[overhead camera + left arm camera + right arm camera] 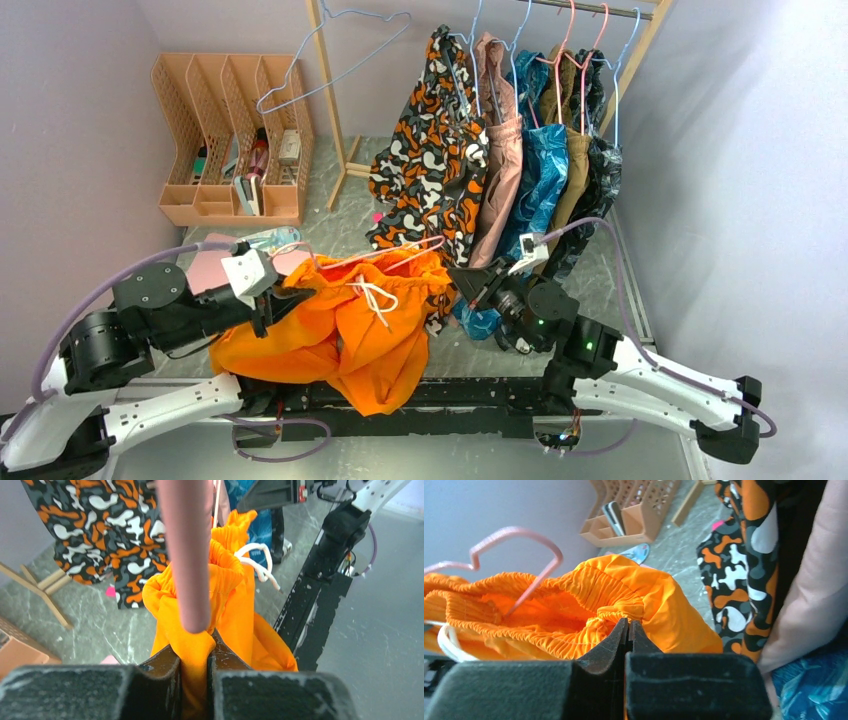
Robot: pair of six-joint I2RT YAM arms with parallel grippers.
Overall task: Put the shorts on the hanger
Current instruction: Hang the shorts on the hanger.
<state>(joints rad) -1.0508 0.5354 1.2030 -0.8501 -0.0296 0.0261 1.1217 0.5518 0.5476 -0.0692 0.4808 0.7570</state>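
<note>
The bright orange shorts (pixel 370 340) hang stretched between my two grippers above the table, their legs drooping toward the near edge. My left gripper (pixel 272 305) is shut on a fold of the orange fabric (pixel 235 615), pinched between its jaws (pixel 195 647). My right gripper (pixel 462 280) is shut on the gathered waistband (pixel 574 600) at its tips (pixel 629 622). The pink hanger (pixel 395 250) lies along the top of the shorts; its wire (pixel 531 532) dips into the waist opening, and it shows blurred and close in the left wrist view (pixel 185 555). A white drawstring (pixel 375 295) dangles at the front.
A wooden rack at the back carries several hung garments, the orange-black-white patterned one (pixel 430 150) just behind the shorts. A light-blue hanger (pixel 330 55) hangs on the rack's left post. A tan desk organizer (pixel 230 130) stands at back left.
</note>
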